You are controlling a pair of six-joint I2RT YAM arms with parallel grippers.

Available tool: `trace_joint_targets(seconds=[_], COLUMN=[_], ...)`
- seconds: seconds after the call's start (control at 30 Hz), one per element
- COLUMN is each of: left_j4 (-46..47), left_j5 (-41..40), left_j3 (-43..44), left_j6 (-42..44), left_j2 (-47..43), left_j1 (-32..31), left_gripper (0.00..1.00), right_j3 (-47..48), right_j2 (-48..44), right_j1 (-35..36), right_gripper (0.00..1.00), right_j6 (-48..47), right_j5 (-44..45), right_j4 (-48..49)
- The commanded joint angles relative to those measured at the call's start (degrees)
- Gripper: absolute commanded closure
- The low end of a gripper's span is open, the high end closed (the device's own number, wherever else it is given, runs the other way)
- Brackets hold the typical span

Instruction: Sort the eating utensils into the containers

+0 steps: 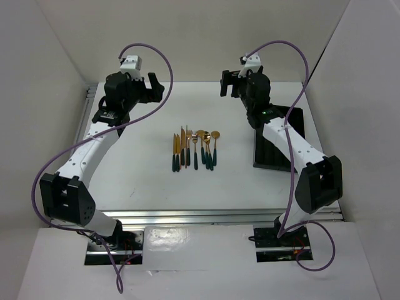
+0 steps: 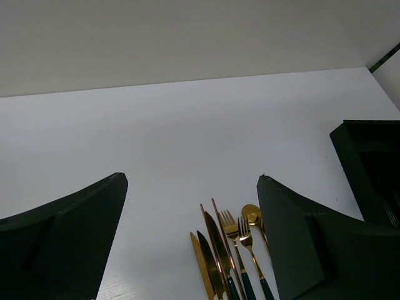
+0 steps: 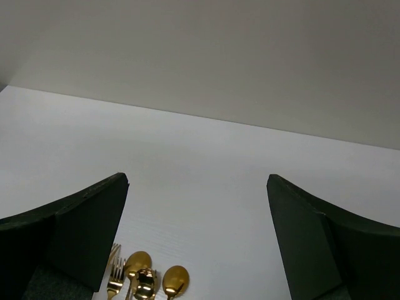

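Note:
The eating utensils (image 1: pixel 195 150) lie side by side in a row at the middle of the table, gold heads pointing away and teal handles toward the arms' bases. They are knives, thin sticks, forks and spoons. The black divided tray (image 1: pixel 273 155) sits at the right, partly under the right arm. My left gripper (image 1: pixel 157 89) is open and empty, raised at the back left of the row. My right gripper (image 1: pixel 226 84) is open and empty, raised at the back right. The left wrist view shows the open gripper (image 2: pixel 192 177), the knives, sticks and forks (image 2: pixel 228 250) and the tray's corner (image 2: pixel 369 162). The right wrist view shows the open gripper (image 3: pixel 197 177) and the spoons (image 3: pixel 150 281).
White walls enclose the table on the left, back and right. An aluminium rail (image 1: pixel 87 103) runs along the left edge. Purple cables (image 1: pixel 164 59) loop above both arms.

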Motion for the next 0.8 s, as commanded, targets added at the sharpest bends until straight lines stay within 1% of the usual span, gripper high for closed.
trace_joint_targets(seconds=[0.0, 0.07, 0.2, 0.23, 0.3, 0.47, 0.53, 0.6, 0.67, 0.77], left_j4=[0.44, -0.69, -4.38, -5.26, -8.33, -11.94, -12.73, -14.67, -15.2, -14.68], left_j5=[-2.07, -2.68, -4.79, -5.67, -6.99, -9.36, -9.9, -10.51, -10.51, -11.21], left_j3=[2.77, 2.77, 2.25, 1.73, 0.23, -6.17, -7.85, -9.0, -9.96, -12.6], left_j6=[-0.42, -0.42, -3.32, -4.28, -5.43, -8.42, -9.3, -9.3, -10.09, -10.09], left_j2=[-0.24, -0.77, -1.3, -1.82, -2.34, -3.58, -4.1, -4.11, -4.11, -4.72], left_j1=[0.15, 0.15, 0.15, 0.15, 0.15, -0.38, -0.38, -0.9, -0.9, -0.9], left_gripper=[0.0, 0.0, 0.0, 0.01, 0.01, 0.0, 0.0, 0.03, 0.03, 0.03], right_j3=[2.69, 2.69, 2.69, 2.69, 3.39, 6.72, 7.52, 8.13, 8.14, 8.14], right_j2=[-0.82, -0.82, -0.82, -0.82, 0.4, 2.33, 2.86, 3.48, 4.01, 5.59], right_j1=[0.01, 0.01, 0.01, 0.01, 0.01, 0.01, 0.01, 0.01, 0.01, 0.54], right_gripper=[0.0, 0.0, 0.0, 0.0, 0.0, 0.0, 0.0, 0.0, 0.0, 0.0], right_j6=[0.72, 0.72, 0.19, 0.19, -0.42, 0.27, 1.32, 2.38, 3.96, 5.98], right_j5=[1.24, 0.63, -0.16, -0.95, -0.95, -0.43, -2.26, -6.12, -10.33, -13.86], right_j4=[0.26, 0.26, 0.88, 0.88, 0.18, -3.16, -4.3, -4.92, -4.92, -5.53])
